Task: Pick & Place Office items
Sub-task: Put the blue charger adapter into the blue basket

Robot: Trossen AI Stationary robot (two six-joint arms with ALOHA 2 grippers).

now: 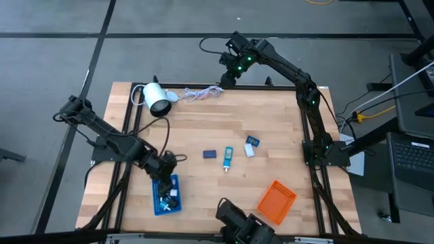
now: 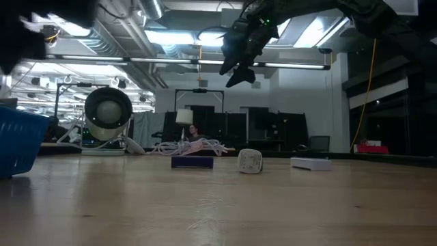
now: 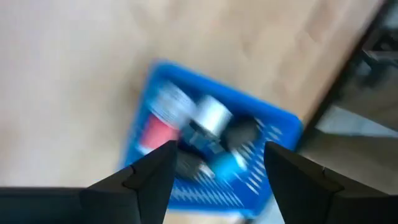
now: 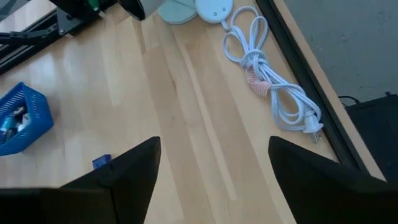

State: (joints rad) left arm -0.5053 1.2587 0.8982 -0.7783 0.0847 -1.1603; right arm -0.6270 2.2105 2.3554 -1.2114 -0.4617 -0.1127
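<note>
Four small office items lie mid-table: a navy piece (image 1: 210,154), a teal piece (image 1: 228,158), a white piece (image 1: 249,150) and a blue piece (image 1: 253,141). The blue mesh tray (image 1: 166,194) near the table's near-left holds several more items (image 3: 205,134): white, pink-red, black and blue. My left gripper (image 1: 167,168) hovers open just above that tray's far end; in the left wrist view its fingers (image 3: 217,168) frame the tray's contents and hold nothing. My right gripper (image 1: 227,78) is open and raised high over the far edge (image 2: 239,68), empty (image 4: 214,162).
An orange mesh tray (image 1: 277,201) sits near the near-right. A white cylindrical lamp-like device (image 1: 156,98) lies at the far-left, its white coiled cord (image 4: 267,81) running along the far edge. Bare wood spreads between the loose items and the trays.
</note>
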